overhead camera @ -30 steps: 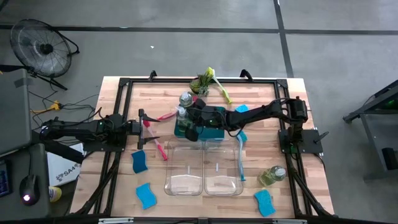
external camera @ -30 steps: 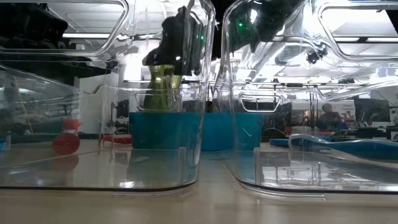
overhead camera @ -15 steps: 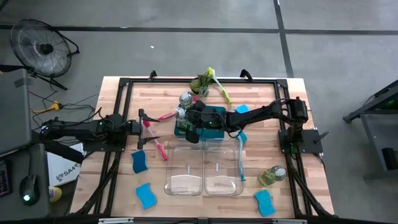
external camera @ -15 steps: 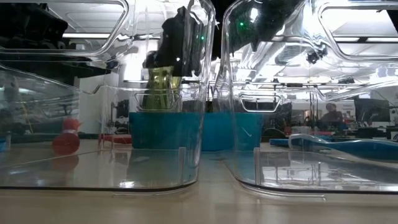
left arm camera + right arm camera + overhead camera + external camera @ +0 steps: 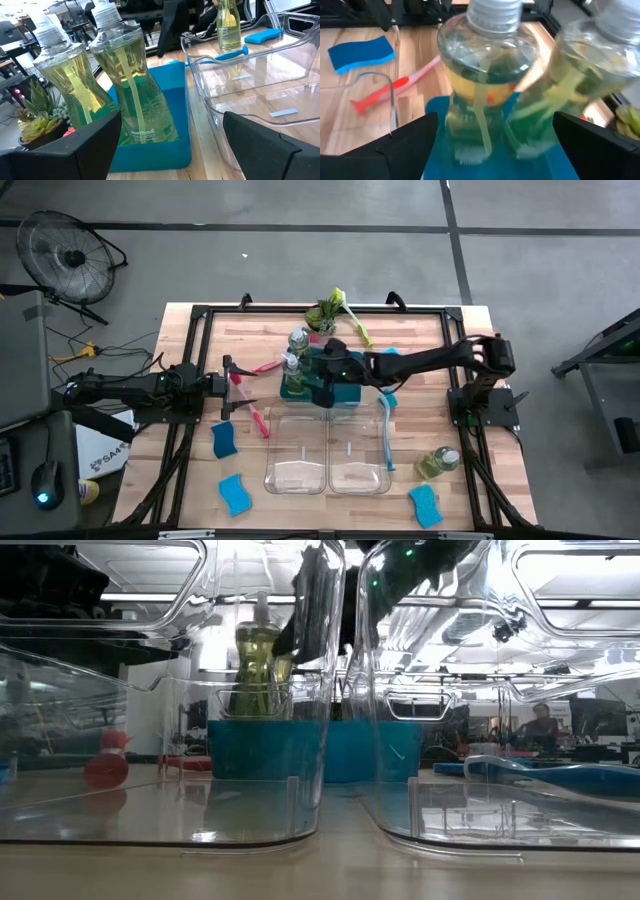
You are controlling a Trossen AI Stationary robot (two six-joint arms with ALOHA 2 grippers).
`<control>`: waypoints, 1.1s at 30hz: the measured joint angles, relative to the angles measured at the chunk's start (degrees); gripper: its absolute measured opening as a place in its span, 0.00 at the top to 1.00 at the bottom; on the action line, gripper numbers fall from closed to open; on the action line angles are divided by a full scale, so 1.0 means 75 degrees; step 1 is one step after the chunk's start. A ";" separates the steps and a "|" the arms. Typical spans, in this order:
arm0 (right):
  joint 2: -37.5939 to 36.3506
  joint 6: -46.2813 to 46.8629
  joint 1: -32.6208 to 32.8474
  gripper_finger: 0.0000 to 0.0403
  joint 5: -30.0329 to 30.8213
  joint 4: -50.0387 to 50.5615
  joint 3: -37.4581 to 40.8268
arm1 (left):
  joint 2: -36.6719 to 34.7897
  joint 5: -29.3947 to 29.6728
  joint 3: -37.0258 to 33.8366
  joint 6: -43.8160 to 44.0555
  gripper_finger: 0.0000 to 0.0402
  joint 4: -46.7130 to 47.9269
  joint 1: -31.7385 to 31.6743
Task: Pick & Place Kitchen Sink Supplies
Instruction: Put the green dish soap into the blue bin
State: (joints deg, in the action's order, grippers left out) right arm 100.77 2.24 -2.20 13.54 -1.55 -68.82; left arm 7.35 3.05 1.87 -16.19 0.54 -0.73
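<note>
Two clear soap bottles (image 5: pixel 135 85) stand upright side by side at one end of the teal tray (image 5: pixel 345 392), near the middle of the table (image 5: pixel 420 340), with the small potted plant (image 5: pixel 325 312) just beyond them. My right tool (image 5: pixel 318 380) hangs over the tray just beside those bottles, fingers spread wide and holding nothing; in its wrist view the nearer bottle (image 5: pixel 482 75) sits squarely between my two fingers. My left tool (image 5: pixel 232 383) waits at the table's left side, also wide open and empty, beside the red-pink dish brush (image 5: pixel 262 367).

The rest of the supplies lie scattered: a blue brush (image 5: pixel 387 430) along the right clear bin (image 5: pixel 355 470), a third soap bottle (image 5: pixel 436 463) standing near the right edge, blue sponges (image 5: pixel 224 439) toward the front, and a yellow-green brush (image 5: pixel 350 320) by the plant.

My worry is the bottles themselves. They are tall, narrow-waisted and touching or nearly so, and I judge that any sideways drift of my right tool could clip a cap and topple one against the other or over the tray's low wall.
</note>
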 joint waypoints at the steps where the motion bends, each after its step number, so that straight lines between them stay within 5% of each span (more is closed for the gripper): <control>1: -0.0131 0.0103 0.0006 0.03 0.0005 0.0236 0.0000 | 0.0003 0.0000 0.0000 0.0000 0.14 0.0000 0.0000; 26: -0.3480 0.2900 0.1002 0.06 0.0487 0.4704 0.0171 | 0.0000 0.0000 0.0000 -0.0001 0.14 0.0000 0.0000; 33: -0.4881 0.5324 0.1548 0.05 0.0116 0.4956 0.1273 | 0.0000 0.0000 0.0000 0.0000 0.14 0.0000 0.0003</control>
State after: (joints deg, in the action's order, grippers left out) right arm 64.16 42.16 9.42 14.41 35.62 -59.27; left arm 7.35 3.05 1.87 -16.19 0.54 -0.71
